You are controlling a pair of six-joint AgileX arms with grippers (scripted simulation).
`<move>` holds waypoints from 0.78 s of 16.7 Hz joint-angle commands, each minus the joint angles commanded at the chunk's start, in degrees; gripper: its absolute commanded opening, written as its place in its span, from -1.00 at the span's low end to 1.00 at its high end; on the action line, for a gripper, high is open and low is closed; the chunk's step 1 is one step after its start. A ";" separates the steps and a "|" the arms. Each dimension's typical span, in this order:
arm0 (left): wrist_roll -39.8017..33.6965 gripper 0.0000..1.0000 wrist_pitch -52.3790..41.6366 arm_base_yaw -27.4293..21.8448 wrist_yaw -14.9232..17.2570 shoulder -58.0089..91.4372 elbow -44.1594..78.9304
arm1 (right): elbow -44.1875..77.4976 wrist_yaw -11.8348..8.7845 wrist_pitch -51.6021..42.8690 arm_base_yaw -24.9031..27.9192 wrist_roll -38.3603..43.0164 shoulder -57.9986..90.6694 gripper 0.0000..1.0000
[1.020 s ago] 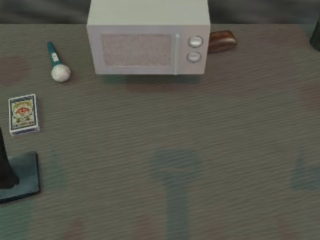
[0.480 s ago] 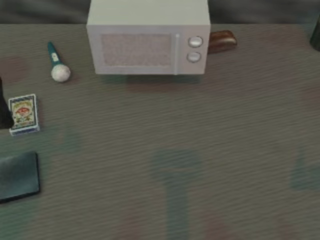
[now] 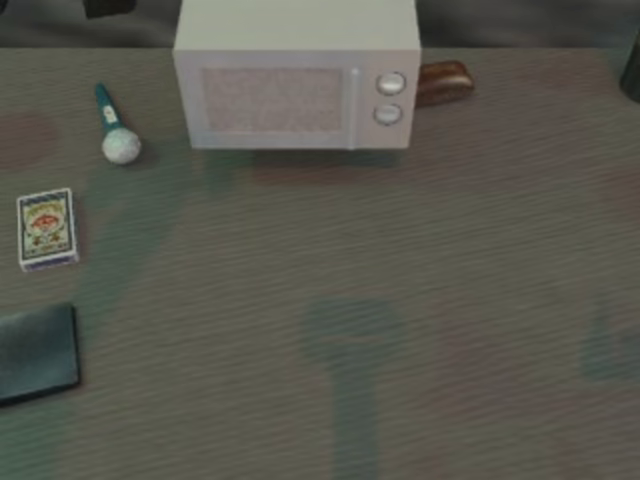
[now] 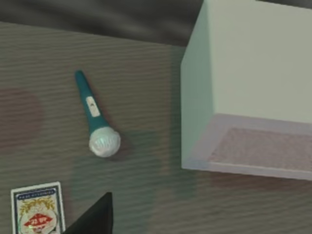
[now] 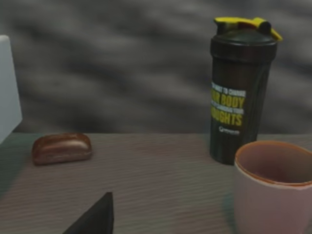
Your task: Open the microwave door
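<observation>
Microwave (image 3: 297,72) sits at the far edge of the counter (image 3: 400,300), near the middle. Microwave door (image 3: 270,100) is flush with the front, closed, mesh window facing the camera; two knobs (image 3: 390,97) sit on the panel to its right.

Left tool (image 4: 95,219): only a dark finger tip shows at the edge of the left wrist view, so I cannot tell whether the fingers are apart or together. It is not touching anything. Ahead of it lies the teal microphone (image 4: 96,117), white head toward the tool, handle pointing away. The microwave's left side wall and front corner are beyond that, off to one side. The card box (image 4: 38,208) lies just beside the tool tip, flat on the counter. In the top view a dark bit of the left arm (image 3: 108,6) shows past the far left edge of the counter, left of the microwave.

Right tool (image 5: 95,219): same story, one dark tip visible, state unknown, holding nothing. Ahead of it are the brown bread loaf (image 5: 62,147), a black shaker bottle (image 5: 241,92) with a yellow lid, upright, and a pink cup (image 5: 273,187) close by, partly overlapping the bottle's base in that view.

A dark pad (image 3: 35,352) lies at the counter's left edge, near side of the card box.
</observation>
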 joint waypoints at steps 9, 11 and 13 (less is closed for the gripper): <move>-10.70 1.00 -26.27 -12.98 -5.50 46.10 53.63 | 0.00 0.00 0.00 0.00 0.00 0.00 1.00; -12.59 1.00 -30.91 -15.27 -6.50 54.37 63.33 | 0.00 0.00 0.00 0.00 0.00 0.00 1.00; -14.18 1.00 -34.79 -17.17 -7.35 61.29 71.50 | 0.00 0.00 0.00 0.00 0.00 0.00 1.00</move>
